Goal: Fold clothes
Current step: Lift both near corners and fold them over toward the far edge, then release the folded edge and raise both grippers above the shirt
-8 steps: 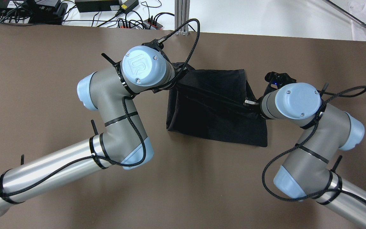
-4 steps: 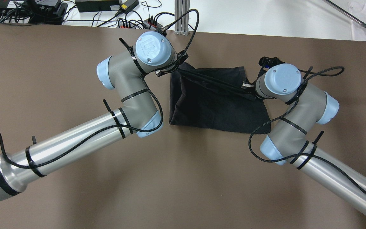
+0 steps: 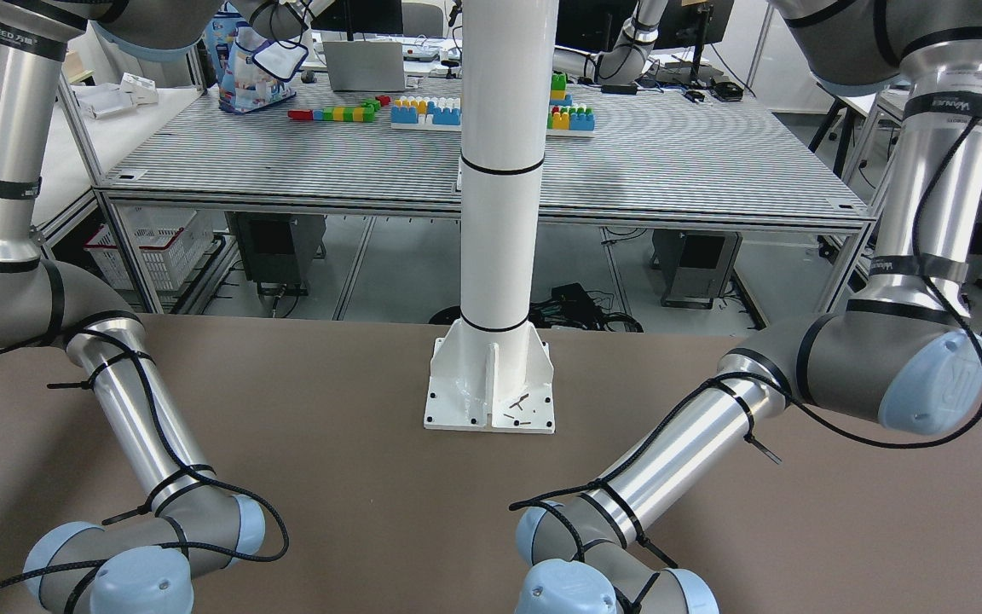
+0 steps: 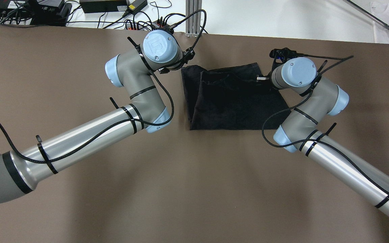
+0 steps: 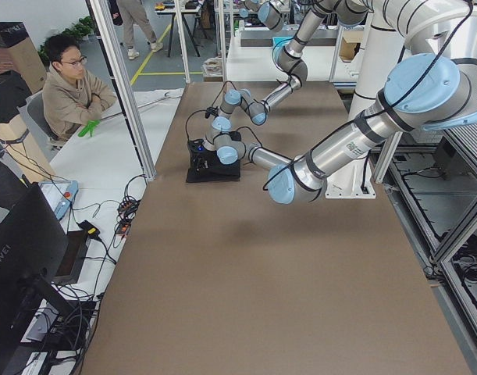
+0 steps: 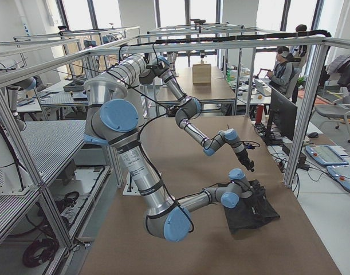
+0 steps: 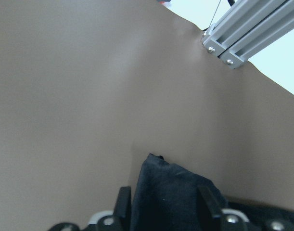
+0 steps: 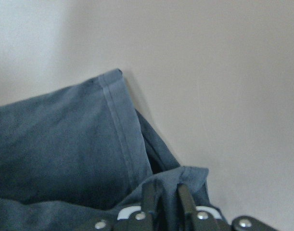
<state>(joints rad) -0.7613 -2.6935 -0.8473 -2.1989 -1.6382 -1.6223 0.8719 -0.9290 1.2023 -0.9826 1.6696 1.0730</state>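
Observation:
The clothes (image 4: 235, 101) are one black garment lying folded on the brown table (image 4: 194, 189), between the two arms and near its far edge. My left gripper (image 7: 163, 211) stands open at the garment's far left corner. Its fingers (image 7: 121, 207) are wide apart, and a flap of the cloth (image 7: 171, 192) lies between them. My right gripper (image 8: 166, 192) is shut on the far right corner, pinching a fold of the fabric (image 8: 65, 144) between close-set fingers. In the overhead view both wrists (image 4: 159, 47) (image 4: 297, 72) hide their fingertips.
An aluminium post (image 4: 192, 17) stands just beyond the table's far edge, with cables and power strips (image 4: 140, 23) beside it. The white pillar (image 3: 499, 170) stands on its base plate (image 3: 491, 384) at the robot's side. A person (image 5: 70, 86) sits past the far edge.
Both arms have moved toward the far edge, carrying the lifted cloth edge over. The stretch once taut between the grippers now lies slack and flat on the lower layer.

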